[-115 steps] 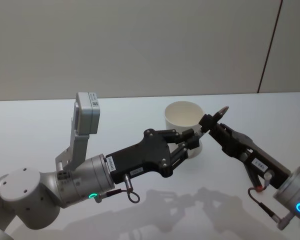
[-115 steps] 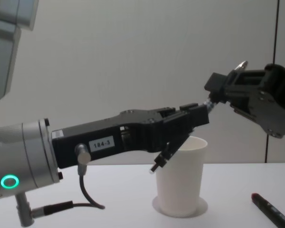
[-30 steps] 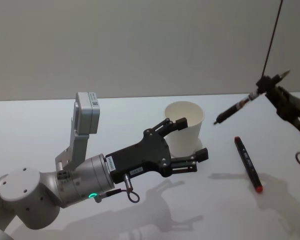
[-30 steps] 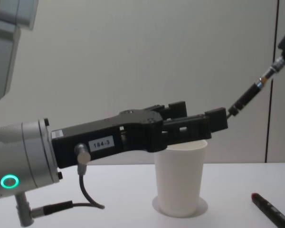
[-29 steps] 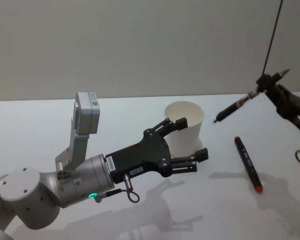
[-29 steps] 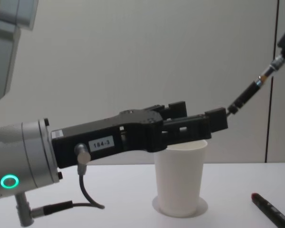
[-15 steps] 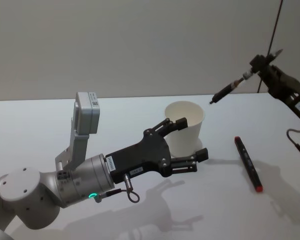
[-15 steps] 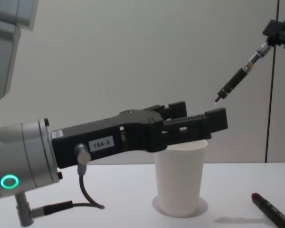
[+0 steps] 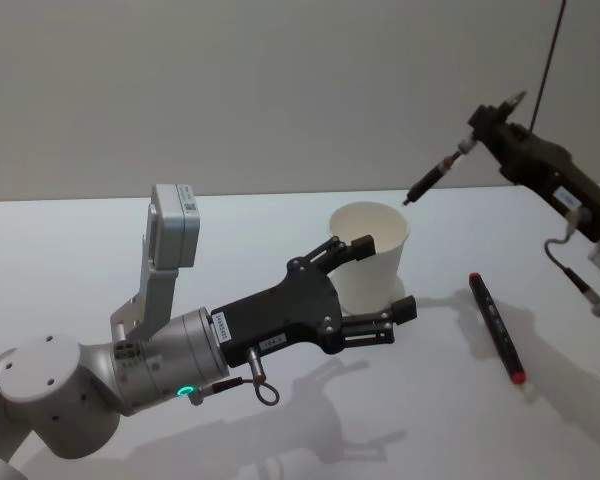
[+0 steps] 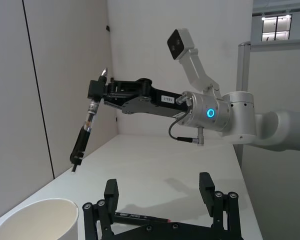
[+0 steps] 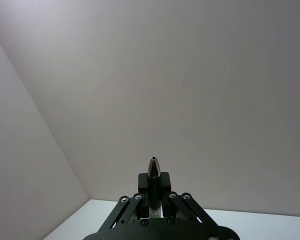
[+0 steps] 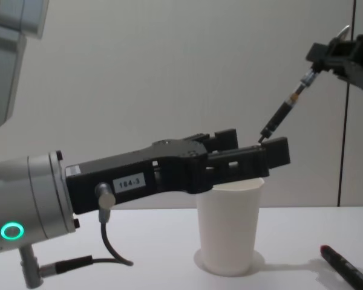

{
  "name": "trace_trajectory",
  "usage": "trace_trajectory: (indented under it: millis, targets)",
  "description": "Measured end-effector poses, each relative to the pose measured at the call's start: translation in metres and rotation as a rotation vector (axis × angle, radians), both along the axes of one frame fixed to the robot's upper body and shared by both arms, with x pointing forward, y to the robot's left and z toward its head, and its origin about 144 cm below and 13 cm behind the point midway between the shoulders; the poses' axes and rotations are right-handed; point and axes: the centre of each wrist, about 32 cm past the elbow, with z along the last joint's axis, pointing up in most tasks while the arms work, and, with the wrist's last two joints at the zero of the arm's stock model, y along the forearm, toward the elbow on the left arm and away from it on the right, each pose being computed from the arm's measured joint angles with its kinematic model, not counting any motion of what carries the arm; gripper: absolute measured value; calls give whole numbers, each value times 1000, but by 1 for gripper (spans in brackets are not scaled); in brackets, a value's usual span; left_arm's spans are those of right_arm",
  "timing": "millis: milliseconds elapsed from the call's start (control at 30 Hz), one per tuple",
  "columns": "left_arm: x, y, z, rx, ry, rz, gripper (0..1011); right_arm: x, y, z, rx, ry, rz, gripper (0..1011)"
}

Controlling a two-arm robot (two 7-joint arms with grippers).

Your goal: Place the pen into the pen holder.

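Observation:
The white paper cup pen holder (image 9: 370,258) (image 12: 228,225) (image 10: 35,222) stands upright on the table. My right gripper (image 9: 477,125) (image 12: 325,57) (image 10: 96,92) (image 11: 153,202) hangs high to the cup's right, shut on a thin black pen (image 9: 435,172) (image 12: 285,107) (image 10: 82,137) (image 11: 153,172). The pen slants down toward the cup, its tip just above the rim's right side. My left gripper (image 9: 385,278) (image 12: 254,148) (image 10: 157,187) is open at rim height on my side of the cup, holding nothing.
A black marker with a red end (image 9: 495,325) (image 12: 345,269) (image 10: 140,216) lies on the white table (image 9: 130,240) to the right of the cup. A plain wall rises behind the table's far edge.
My right gripper has swung up and to the left with the pen, bringing its tip from well right of the cup to just over the rim. The left arm has not moved.

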Motion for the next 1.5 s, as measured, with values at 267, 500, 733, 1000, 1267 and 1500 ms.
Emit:
trace_trajectory:
  millis: [267, 500, 733, 1000, 1267, 1500]
  targets:
    - [0, 0, 0, 0, 0, 0, 1001, 15, 12, 4, -48, 7, 8, 116]
    - [0, 0, 0, 0, 0, 0, 1001, 27, 23, 6, -89, -2, 18, 116]
    - [0, 0, 0, 0, 0, 0, 1001, 35, 32, 6, -145, -10, 27, 116]
    - [0, 0, 0, 0, 0, 0, 1001, 41, 40, 6, -222, -18, 33, 116]
    - [0, 0, 0, 0, 0, 0, 1001, 43, 45, 5, -310, -25, 35, 116]
    - [0, 0, 0, 0, 0, 0, 1001, 44, 49, 2, -368, -27, 42, 116]
